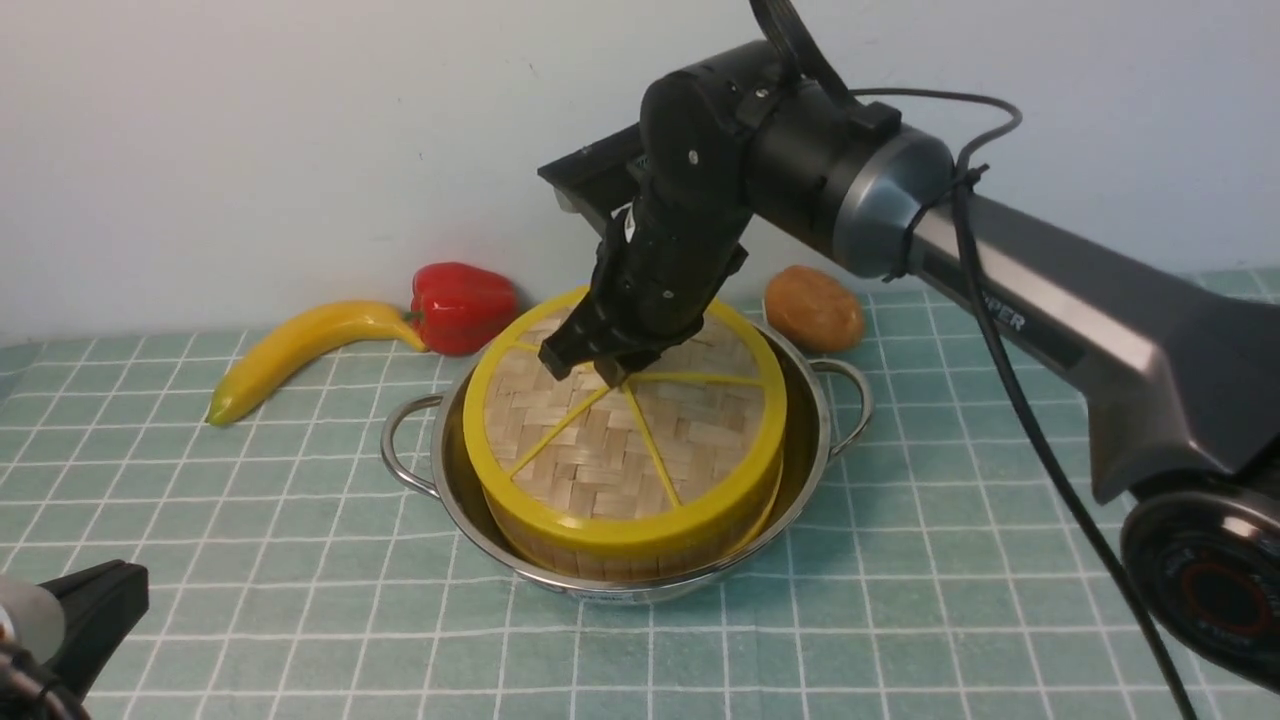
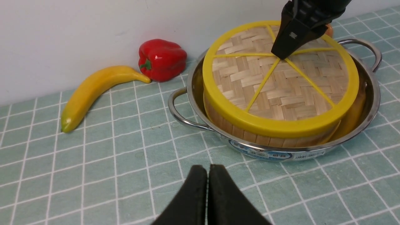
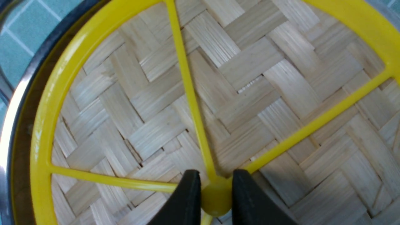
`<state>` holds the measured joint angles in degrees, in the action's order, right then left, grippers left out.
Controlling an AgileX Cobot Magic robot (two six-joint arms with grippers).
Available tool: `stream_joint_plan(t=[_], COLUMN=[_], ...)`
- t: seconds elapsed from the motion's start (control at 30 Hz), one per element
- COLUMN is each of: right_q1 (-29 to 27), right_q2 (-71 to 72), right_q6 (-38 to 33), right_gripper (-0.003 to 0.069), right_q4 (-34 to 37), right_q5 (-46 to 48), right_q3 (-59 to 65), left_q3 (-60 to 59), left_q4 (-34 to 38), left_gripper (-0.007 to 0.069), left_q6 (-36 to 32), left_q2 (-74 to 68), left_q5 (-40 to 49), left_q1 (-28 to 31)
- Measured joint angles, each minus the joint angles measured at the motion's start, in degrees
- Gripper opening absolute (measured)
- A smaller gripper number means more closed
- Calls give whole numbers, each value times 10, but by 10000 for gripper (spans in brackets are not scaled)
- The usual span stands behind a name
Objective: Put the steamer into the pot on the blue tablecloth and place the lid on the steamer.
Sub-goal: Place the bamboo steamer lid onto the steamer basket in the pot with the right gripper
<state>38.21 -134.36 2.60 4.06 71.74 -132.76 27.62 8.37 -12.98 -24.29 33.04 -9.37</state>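
Front view: the blue tablecloth (image 1: 250, 560) covers the counter, with the pot (image 1: 810, 440) at its middle, toward the far edge. The steamer (image 1: 620, 562) sits inside the pot, the lid (image 1: 600, 470) lying on top. The right gripper (image 1: 590, 372) pinches the lid's centre knob (image 3: 215, 195) between narrow jaws. The left gripper (image 2: 207, 187), jaws pressed together and empty, hangs near the near left corner.

Yellow banana (image 1: 300, 350) just beside red bell pepper (image 1: 462, 305), brown rounded lump (image 1: 813, 308) further right, white wall (image 1: 250, 150) behind
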Motion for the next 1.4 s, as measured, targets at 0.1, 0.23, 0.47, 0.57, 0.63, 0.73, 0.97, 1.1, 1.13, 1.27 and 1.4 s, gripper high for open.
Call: stream_joint_plan(t=[0.1, 0.23, 0.47, 0.57, 0.63, 0.73, 0.97, 1.1, 1.13, 1.27, 1.4], right_q1=[0, 0, 0, 0, 0, 0, 0, 0, 0, 0, 0], right_q2=[-1, -2, -11, -11, -11, -11, -11, -11, -11, -4, 15], right_q6=[10, 14, 24, 29, 33, 36, 46, 49, 51, 56, 58], right_gripper=[138, 138, 138, 138, 138, 138, 138, 138, 138, 138, 138], right_q4=[-1, -6, -20, -31, -34, -33, -15, -15, -15, -15, -14], right_q5=[-7, -9, -8, -8, -8, -8, -8, -8, -8, -8, -8], right_q3=[-21, -24, -21, -21, -21, -21, -21, -21, -21, -20, -19], left_q3=[0, 0, 0, 0, 0, 0, 0, 0, 0, 0, 0], left_q4=[0, 0, 0, 0, 0, 0, 0, 0, 0, 0, 0], left_gripper=[2, 2, 2, 2, 2, 2, 2, 2, 2, 2, 2], left_q6=[-1, -1, -1, -1, -1, -1, -1, -1, -1, -1, -1], left_q2=[0, 0, 0, 0, 0, 0, 0, 0, 0, 0, 0], left_q5=[0, 0, 0, 0, 0, 0, 0, 0, 0, 0, 0], left_q1=[0, 0, 0, 0, 0, 0, 0, 0, 0, 0, 0])
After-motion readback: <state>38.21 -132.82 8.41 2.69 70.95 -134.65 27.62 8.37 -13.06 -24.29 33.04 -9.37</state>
